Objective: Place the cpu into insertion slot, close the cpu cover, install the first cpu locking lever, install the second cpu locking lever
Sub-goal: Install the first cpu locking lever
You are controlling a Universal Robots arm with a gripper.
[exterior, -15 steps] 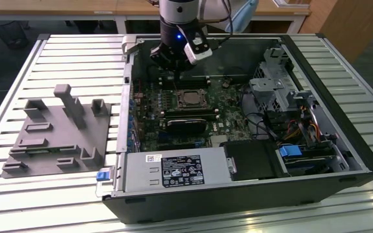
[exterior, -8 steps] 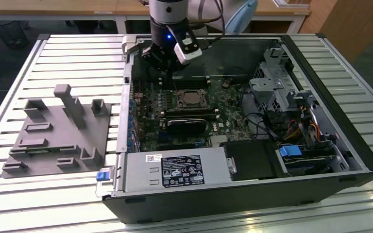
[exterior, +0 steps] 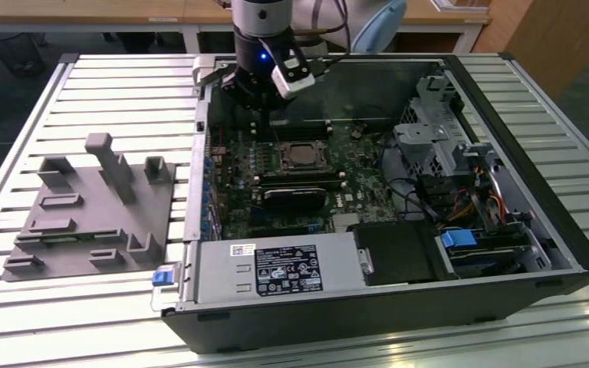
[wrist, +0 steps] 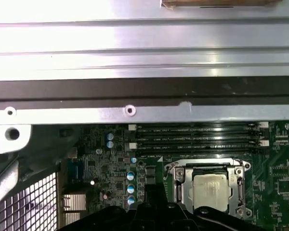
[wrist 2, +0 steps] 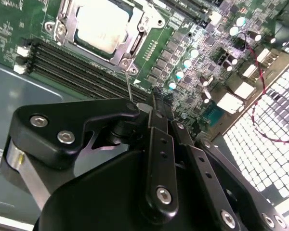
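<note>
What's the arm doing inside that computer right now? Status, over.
Gripper low over circuit board, beside cpu. Cpu seated, cpu cover down around it. Thin metal rod upright by gripper.

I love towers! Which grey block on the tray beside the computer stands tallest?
The slim post toward the back of the grey tray: it rises well above the stubby blocks on either side of it.

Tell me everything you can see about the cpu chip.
The cpu is a small flat square with a silver-grey metal top that catches the light. It lies level on the green board, beside the long black memory slots. A thin silvery cover frame rings its edges, its cut-out leaving the top bare.
</note>
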